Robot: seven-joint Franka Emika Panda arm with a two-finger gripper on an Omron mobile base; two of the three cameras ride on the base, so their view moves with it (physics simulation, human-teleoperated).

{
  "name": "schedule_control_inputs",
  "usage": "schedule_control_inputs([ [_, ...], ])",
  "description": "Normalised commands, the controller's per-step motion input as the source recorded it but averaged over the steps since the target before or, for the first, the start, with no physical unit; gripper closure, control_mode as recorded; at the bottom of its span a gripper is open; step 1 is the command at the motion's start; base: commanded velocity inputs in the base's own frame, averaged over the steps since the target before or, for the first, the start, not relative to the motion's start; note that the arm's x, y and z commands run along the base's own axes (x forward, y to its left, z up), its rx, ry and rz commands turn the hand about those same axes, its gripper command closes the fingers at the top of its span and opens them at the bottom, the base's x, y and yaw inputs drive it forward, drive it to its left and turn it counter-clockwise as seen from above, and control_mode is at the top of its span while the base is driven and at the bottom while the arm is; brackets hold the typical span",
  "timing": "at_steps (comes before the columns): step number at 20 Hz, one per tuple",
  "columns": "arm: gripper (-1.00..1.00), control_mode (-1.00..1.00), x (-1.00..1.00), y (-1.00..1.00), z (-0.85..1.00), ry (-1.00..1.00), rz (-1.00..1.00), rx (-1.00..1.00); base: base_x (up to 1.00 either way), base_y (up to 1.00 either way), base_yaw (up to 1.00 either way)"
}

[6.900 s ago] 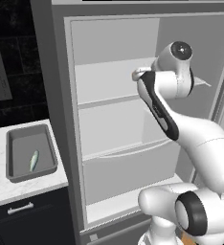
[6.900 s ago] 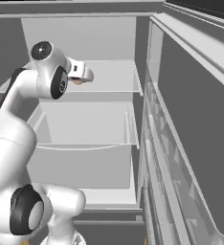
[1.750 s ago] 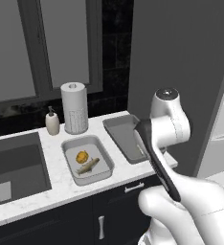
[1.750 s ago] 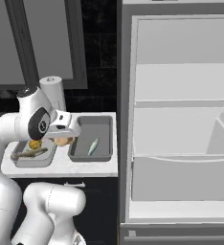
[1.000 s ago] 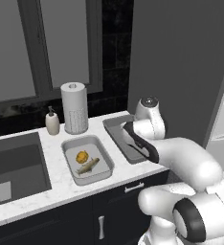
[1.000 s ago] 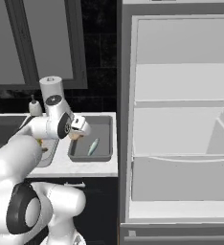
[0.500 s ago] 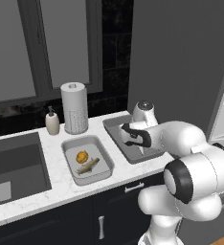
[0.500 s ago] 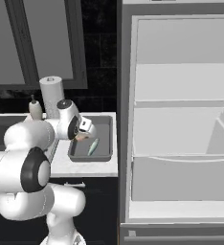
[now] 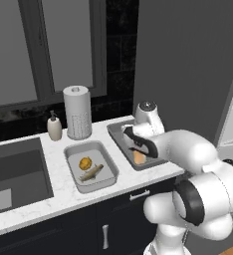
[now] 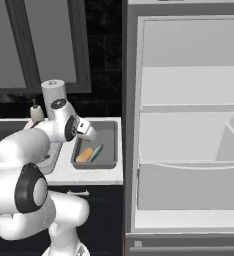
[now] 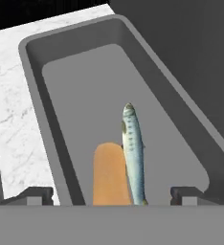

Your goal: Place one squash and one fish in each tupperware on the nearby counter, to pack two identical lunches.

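Note:
The darker tupperware (image 11: 75, 91) sits on the white counter (image 9: 58, 191) with an orange-tan squash (image 11: 111, 174) and a slim fish (image 11: 133, 153) lying side by side in it. Both also show in the right base view, the squash (image 10: 84, 155) beside the fish (image 10: 95, 152). My gripper (image 11: 111, 196) hovers just above that squash, open, with its fingertips (image 11: 35, 194) standing wider than the squash. To the left, the lighter tupperware (image 9: 73, 152) holds a yellow squash (image 9: 85, 163) and another fish (image 9: 91, 173).
A paper towel roll (image 9: 77, 112) and a soap bottle (image 9: 54, 127) stand behind the trays. The recessed sink (image 9: 14, 169) is on the left. The open fridge (image 10: 189, 125) with pale shelves stands right of the counter's end.
The gripper has opened and let go of the orange-tan squash, which now lies in the darker tray beside the fish. The hand came down over that tray.

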Motion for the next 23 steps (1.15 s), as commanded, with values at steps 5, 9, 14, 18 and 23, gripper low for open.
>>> schedule_control_inputs([
  [5, -1.0, -1.0, -1.0, -0.13, 0.86, -0.47, 0.0, 0.04, 0.0, 0.0, 0.0],
  [9, -1.0, -1.0, -1.0, -0.16, 1.0, -0.54, 0.0, 0.09, 0.0, 0.0, 0.0],
  [14, -1.0, -1.0, -1.0, 0.0, 1.0, -0.44, -0.03, 0.1, 0.0, 0.0, 0.0],
  [18, -1.0, -1.0, -1.0, 0.19, 1.0, -0.36, -0.01, 0.02, 0.0, 0.0, 0.0],
  [23, -1.0, -1.0, -1.0, 0.69, 1.0, -0.3, 0.02, -0.03, 0.0, 0.0, 0.0],
])
